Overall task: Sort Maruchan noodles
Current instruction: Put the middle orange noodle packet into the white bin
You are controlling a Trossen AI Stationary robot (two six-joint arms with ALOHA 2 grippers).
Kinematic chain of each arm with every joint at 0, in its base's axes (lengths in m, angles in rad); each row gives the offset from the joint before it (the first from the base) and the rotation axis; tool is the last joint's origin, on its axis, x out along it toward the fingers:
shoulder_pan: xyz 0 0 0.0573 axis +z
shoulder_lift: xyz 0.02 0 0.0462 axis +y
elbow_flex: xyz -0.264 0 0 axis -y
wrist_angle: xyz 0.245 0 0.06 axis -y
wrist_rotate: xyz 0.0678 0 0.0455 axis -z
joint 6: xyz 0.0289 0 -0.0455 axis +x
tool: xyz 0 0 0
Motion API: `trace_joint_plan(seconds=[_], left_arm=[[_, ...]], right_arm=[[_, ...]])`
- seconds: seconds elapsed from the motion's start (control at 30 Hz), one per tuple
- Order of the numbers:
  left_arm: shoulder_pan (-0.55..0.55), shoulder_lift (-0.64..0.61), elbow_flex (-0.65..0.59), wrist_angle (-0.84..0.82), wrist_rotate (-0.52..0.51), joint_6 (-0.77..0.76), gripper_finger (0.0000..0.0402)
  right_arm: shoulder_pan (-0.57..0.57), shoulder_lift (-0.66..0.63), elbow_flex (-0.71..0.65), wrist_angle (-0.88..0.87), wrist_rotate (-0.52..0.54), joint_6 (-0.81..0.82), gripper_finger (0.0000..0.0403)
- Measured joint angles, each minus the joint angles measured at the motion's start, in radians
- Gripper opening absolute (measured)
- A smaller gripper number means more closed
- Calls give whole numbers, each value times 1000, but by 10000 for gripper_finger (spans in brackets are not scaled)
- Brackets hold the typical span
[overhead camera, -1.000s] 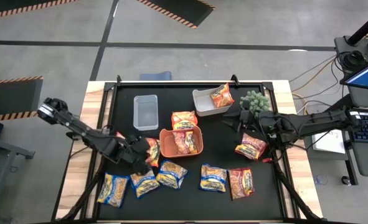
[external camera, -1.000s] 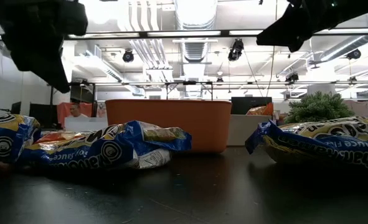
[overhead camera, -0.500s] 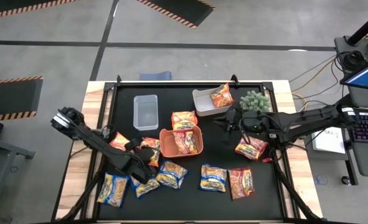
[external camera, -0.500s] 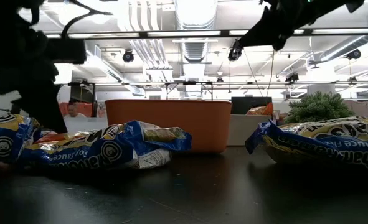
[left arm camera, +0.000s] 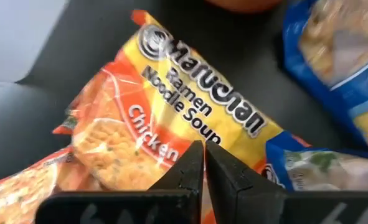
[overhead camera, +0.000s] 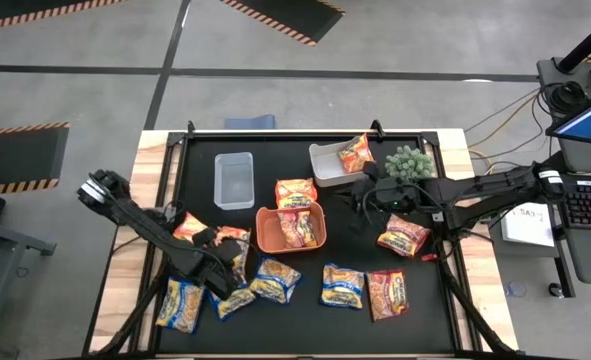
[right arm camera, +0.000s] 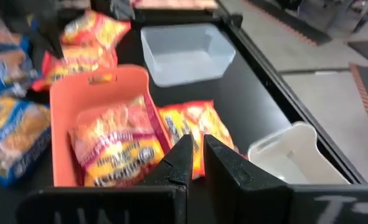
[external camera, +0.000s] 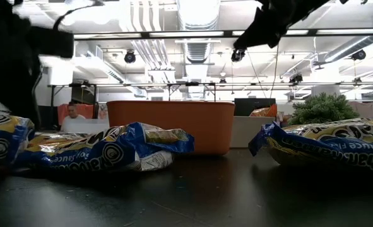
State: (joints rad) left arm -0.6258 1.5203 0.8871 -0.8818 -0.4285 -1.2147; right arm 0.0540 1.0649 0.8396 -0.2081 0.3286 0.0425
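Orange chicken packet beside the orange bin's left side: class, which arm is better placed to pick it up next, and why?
Probably the left. Its gripper hangs shut directly over that orange chicken packet, while the right gripper sits across the orange bin, near the white bin.

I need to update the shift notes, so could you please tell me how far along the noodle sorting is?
Barely started. Done: one packet in the orange bin and one in the white bin; the clear bin looks empty. In hand: nothing; the left hand is shut over an orange chicken packet, and the right hand is shut above the bins. Left: roughly nine packets lie loose on the black table.
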Motion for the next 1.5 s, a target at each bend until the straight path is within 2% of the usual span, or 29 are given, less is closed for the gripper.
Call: trace_joint_plan(seconds=[0.2, 0.37, 0.47, 0.57, 0.73, 0.83, 1.0, 1.13, 1.33, 1.5], left_arm=[[0, -100, -2, 18, -22, -81, 0], [2, -142, -2, 52, -27, -57, 1], [27, -167, -2, 70, -5, -52, 18], [60, -197, -4, 77, 9, -51, 56], [139, -225, -14, 62, 11, -35, 150], [211, -227, -39, 31, 20, -108, 204], [318, -227, -104, 33, 149, -172, 257], [344, -242, -146, 35, 168, -164, 266], [353, -323, -219, 46, 170, -169, 255], [353, -402, -318, 169, 157, -212, 239]], right_arm=[[0, -29, 1, -111, 1, 10, 27], [0, -67, -32, -143, 1, -10, 27], [0, -98, -47, -142, 1, -33, 27], [0, -130, -54, -143, 1, -43, 27], [0, -178, -58, -153, 2, -57, 27], [0, -193, -60, -154, 2, -61, 27], [0, -196, -66, -156, 2, -83, 27], [0, -195, -67, -155, 2, -93, 27], [0, -193, -68, -154, 2, -99, 27], [0, -193, -68, -150, 3, -109, 27]])
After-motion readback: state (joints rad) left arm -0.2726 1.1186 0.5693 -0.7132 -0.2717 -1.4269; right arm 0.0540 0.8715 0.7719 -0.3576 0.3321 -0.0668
